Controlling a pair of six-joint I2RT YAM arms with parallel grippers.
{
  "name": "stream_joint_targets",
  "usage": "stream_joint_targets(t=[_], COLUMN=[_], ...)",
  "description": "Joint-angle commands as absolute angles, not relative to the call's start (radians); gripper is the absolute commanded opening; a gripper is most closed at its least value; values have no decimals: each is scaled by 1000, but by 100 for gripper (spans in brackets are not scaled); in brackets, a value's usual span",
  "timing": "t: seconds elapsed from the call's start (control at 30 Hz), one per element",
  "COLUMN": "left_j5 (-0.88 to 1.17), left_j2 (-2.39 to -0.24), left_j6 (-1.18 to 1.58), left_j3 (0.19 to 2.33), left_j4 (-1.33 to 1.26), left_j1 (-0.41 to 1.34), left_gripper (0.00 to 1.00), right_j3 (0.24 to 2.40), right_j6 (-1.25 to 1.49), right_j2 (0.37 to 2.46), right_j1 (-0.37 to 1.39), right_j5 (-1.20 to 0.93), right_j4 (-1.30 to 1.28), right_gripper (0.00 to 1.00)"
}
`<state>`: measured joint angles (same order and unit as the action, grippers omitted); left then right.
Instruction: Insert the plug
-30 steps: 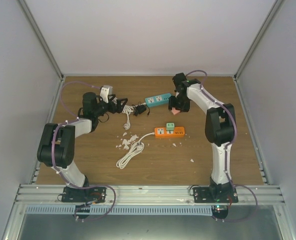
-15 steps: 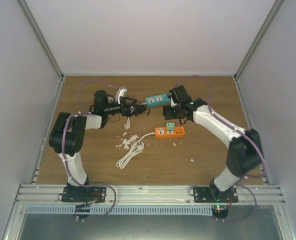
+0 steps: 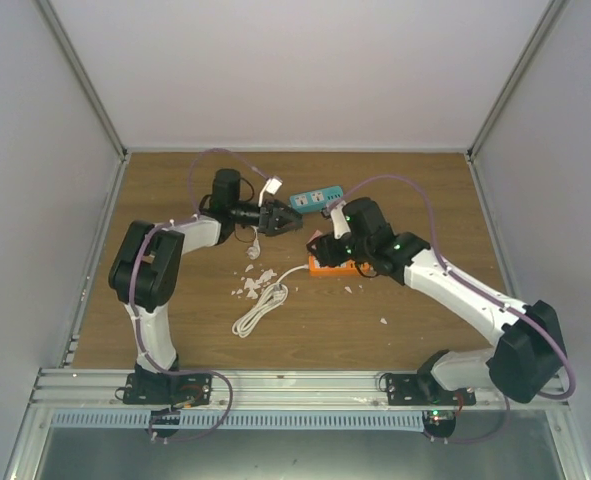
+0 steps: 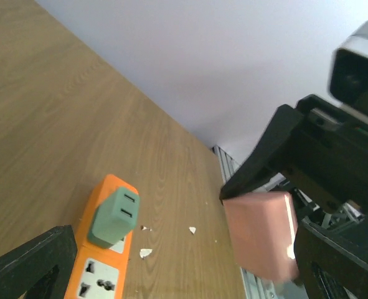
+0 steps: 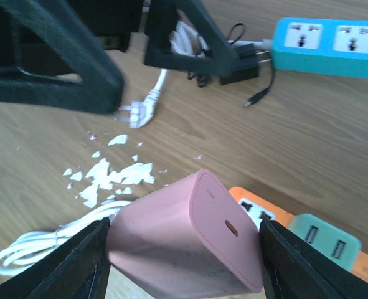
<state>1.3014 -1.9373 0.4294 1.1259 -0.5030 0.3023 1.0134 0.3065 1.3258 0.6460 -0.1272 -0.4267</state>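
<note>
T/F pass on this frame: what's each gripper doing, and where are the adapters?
1. The right gripper grips the pink adapter. True.
2. The left gripper is shut. False: it is open and empty.
3. A green adapter sits in the orange power strip. True.
4. The pink adapter is plugged in. False: it is held in the air, in no socket.

The top camera looked steeply down from behind the arm bases over the whole brown wooden table [image 3: 425, 200]. The wrist cameras sat close and low, facing each other, sharing the pink cube-shaped plastic plug [image 5: 184, 249] [image 4: 261, 233] and orange rectangular power strip [image 4: 93, 202].
</note>
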Motion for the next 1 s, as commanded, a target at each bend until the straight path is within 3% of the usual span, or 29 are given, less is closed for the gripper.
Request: stream_joint_targets(t=[0.0, 0.1, 0.4, 0.67, 0.97], left_j5=[1267, 1188, 1143, 1065, 1081], left_j2=[-1867, -1818, -1652, -1653, -1684], left_j6=[251, 173, 188, 140, 99], left_j3=[1185, 1193, 1084, 1089, 1119], left_j4=[-194, -64, -37, 53, 82], left_j1=[363, 384, 389, 461, 498], left_gripper=[99, 99, 99, 99, 89], right_j3=[1051, 1119, 1203, 1278, 1282], right_j6=[286, 297, 328, 332, 327], right_j2=[1324, 1362, 1383, 1424, 1422], right_j1=[716, 762, 876, 910, 939], right_j5=[-94, -10, 178, 293, 290], right_j4=[-419, -548, -730, -839, -843], right_gripper=[33, 32, 32, 32, 33])
